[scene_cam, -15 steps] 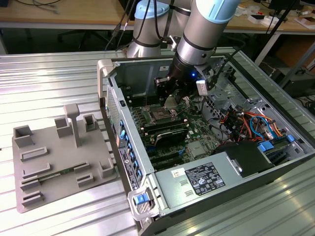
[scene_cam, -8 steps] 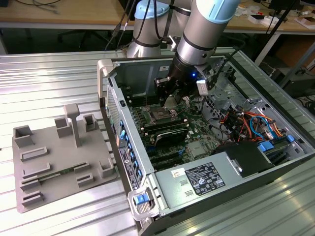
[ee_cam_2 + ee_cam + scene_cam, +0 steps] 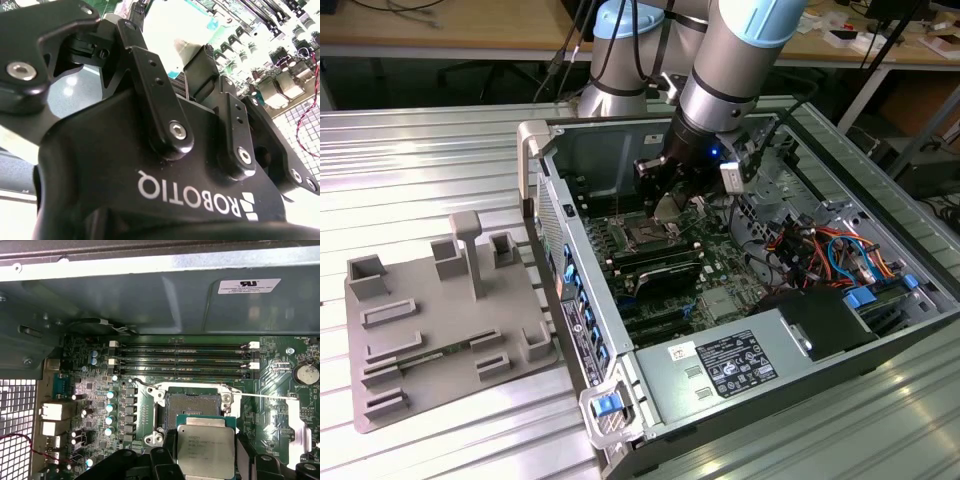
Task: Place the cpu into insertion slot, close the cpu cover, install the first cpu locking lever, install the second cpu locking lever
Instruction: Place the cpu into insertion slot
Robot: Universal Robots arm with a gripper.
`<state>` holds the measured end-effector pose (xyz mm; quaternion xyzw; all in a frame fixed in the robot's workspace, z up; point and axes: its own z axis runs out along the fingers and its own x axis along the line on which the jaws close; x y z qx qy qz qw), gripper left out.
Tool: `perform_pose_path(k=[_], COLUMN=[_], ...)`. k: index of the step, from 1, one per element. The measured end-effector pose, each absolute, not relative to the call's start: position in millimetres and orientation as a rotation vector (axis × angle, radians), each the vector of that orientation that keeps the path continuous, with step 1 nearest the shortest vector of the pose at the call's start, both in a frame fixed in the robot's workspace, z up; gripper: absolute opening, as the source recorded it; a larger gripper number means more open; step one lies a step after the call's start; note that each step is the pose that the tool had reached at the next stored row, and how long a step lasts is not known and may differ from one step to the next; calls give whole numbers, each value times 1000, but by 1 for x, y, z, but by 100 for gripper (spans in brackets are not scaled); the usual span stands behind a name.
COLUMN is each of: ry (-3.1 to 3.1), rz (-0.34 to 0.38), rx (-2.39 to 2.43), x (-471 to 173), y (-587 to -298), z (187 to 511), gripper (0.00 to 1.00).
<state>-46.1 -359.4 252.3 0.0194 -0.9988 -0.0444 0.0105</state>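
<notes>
Clamped on the cpu [image 3: 206, 450] in the first wrist view: the pincer [image 3: 206, 439], with a dark finger [image 3: 169, 446] pressed on each of two sides. Held flat, silver top up. Hanging just beside the slot [image 3: 193, 408], not inside it yet. Open and bare in there, with a gold-brown middle and a silver rim. By that rim, a thin wire lever [image 3: 265, 396] sticking out sideways. Just past the slot, long black memory slots [image 3: 185, 360] side by side, all on the green board [image 3: 145, 410]. Behind those, the grey wall of the case [image 3: 150, 305].

In the exterior view, down inside the open case [image 3: 533, 150], in the upper middle of the frame: the pincer [image 3: 672, 205], at the end of the arm [image 3: 735, 60]. Right below it in the frame, the slot [image 3: 647, 237]. Lower still, the grey power box [image 3: 720, 365]. On the exterior view's right, red, blue and orange cables [image 3: 820, 250]. On the exterior view's left, a grey tray [image 3: 430, 330] with little pockets, lying on the ribbed metal counter [image 3: 420, 160], just beside the case.
</notes>
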Motion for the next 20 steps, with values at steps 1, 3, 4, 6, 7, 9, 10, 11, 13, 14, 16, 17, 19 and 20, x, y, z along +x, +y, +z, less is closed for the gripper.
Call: perform_pose_path(k=[1,3,4,6,7,9,10,11,13,14,16,17,19,20], ry=[-3117,-3116,-3116,-3115,-3115,-3115,-3114,-3114,-3113,-3113,-3113,-3112,-3112,-3112], rz=[-138,-138,-138,-138,-138,-138,-138,-138,-138,-138,-138,-137,-137,-137], rx=[64,72,78,88,92,101,107,112,123,126,132,135,142,145], x=[-46,-46,-46,-46,-46,-46,-46,-46,-46,-46,-46,-46,-46,-46], y=[-359,-359,-359,-359,-359,-359,-359,-359,-359,-359,-359,-359,-359,-359], z=[252,252,252,252,252,252,252,252,252,252,252,252,252,252], gripper=[55,55,55,55,55,55,55,55,55,55,55,55,55,55])
